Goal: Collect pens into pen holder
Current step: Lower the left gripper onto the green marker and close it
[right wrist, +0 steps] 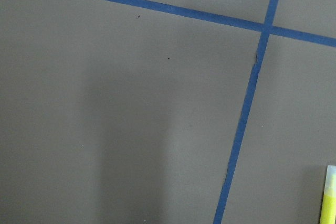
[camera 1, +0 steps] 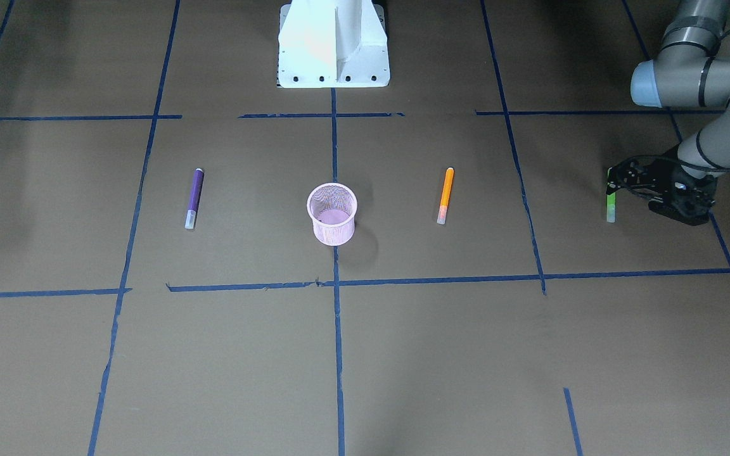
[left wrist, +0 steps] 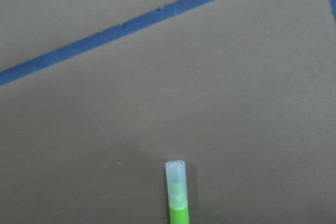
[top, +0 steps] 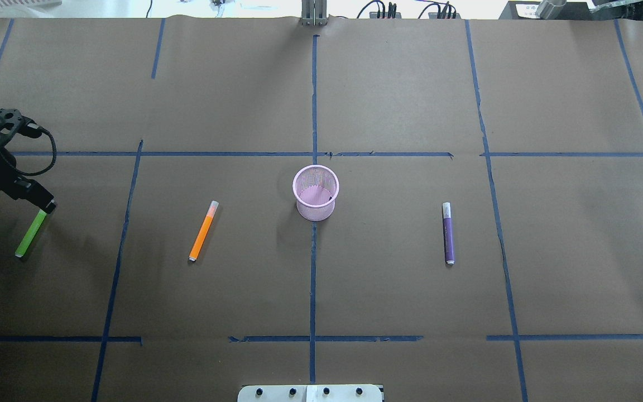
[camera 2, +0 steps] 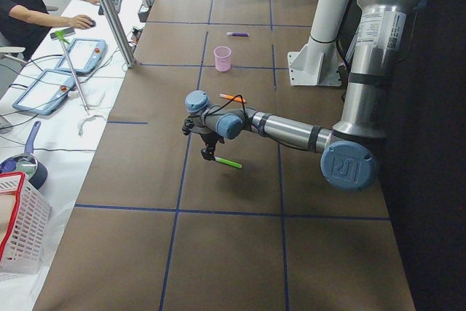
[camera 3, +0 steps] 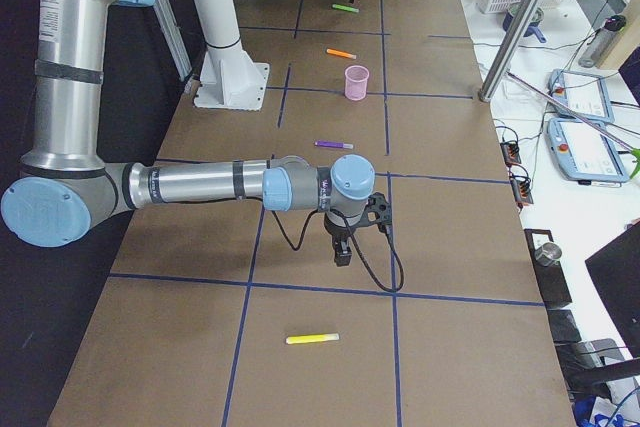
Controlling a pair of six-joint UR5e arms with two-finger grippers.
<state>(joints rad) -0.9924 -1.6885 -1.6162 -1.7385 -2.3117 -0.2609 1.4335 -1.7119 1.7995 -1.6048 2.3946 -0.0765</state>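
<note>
Left hand [top: 46, 206] open above the green pen [top: 31, 234]; pen holder [top: 316, 213] looks empty, orange pen [top: 203, 231] and purple pen [top: 448, 234] left on tabletop [top: 399, 290].

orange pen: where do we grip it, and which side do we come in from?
Grip the orange pen mid-barrel, coming from straight above and closing across its narrow width. It lies flat on the table, apart from the pen holder, so probably only its top and long sides are reachable.
</note>
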